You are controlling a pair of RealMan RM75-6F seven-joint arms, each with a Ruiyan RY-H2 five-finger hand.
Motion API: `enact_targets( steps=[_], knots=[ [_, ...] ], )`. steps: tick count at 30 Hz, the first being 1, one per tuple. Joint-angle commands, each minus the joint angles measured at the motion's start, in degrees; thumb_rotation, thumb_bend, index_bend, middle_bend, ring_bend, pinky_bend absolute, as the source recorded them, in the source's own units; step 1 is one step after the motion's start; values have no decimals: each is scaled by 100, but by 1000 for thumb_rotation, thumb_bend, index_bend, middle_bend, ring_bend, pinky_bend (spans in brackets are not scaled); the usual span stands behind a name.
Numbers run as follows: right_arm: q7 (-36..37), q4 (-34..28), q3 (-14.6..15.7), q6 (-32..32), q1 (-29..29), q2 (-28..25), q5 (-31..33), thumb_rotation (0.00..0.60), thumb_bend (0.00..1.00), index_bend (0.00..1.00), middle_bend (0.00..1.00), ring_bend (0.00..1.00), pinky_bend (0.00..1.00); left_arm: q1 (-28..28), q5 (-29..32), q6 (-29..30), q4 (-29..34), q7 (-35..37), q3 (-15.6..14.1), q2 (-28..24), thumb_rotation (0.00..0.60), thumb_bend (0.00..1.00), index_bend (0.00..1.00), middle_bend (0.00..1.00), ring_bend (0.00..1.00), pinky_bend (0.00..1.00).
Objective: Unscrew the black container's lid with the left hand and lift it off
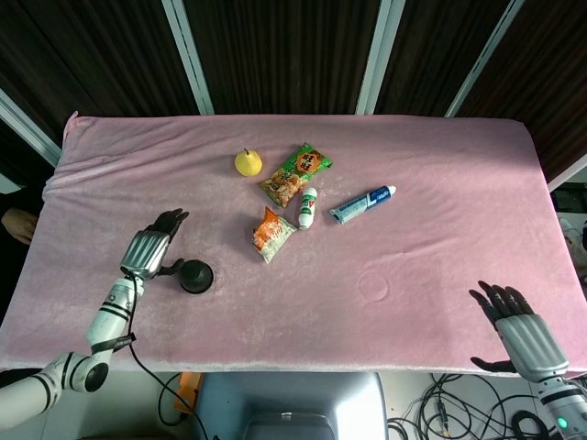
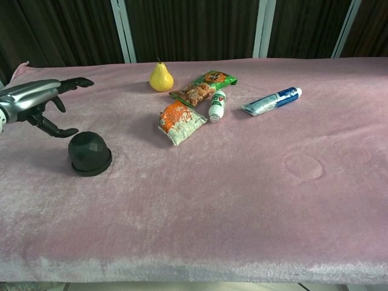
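While hovering just beside the black container [image 2: 90,153], the left hand [image 2: 37,103] is spreading empty fingers; centring above the lid [image 2: 88,147] should help.

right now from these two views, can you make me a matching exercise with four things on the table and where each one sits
Things:
1. pear
2. black container
3. toothpaste tube
4. small white bottle

Places:
A. beside the left robot hand, near the front left of the pink cloth
B. furthest right of the group, lying at a slant
C. furthest back of the group, left of the green snack bag
D. lying between the orange snack bag and the tube

Pairs: 1-C, 2-A, 3-B, 4-D
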State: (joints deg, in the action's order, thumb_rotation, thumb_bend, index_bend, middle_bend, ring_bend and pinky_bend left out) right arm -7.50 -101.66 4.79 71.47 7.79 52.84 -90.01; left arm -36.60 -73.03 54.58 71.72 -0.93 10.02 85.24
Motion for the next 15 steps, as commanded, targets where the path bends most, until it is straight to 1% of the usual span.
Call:
enact_targets(
  steps=[1,3,6,15],
  knots=[
    [-19,-7,1,-25,11,1,18,600,101,0,0,0,175,301,-152,204,928,54,-208,-626,600,312,53,30,51,325],
    [-28,-13,6,-29,10,0,17,600,101,0,0,0,176,340,-216,234,1098,158,-249,-712,600,312,53,27,51,325],
    [-34,-12,2,-27,13,8,19,600,101,0,0,0,176,377,-357,278,1141,207,-347,-748,600,312,51,19,45,321],
    [-90,-28,13,-86,29,17,60,600,101,0,0,0,176,436,-479,204,570,470,-561,-460,600,313,40,0,6,281]
  ],
)
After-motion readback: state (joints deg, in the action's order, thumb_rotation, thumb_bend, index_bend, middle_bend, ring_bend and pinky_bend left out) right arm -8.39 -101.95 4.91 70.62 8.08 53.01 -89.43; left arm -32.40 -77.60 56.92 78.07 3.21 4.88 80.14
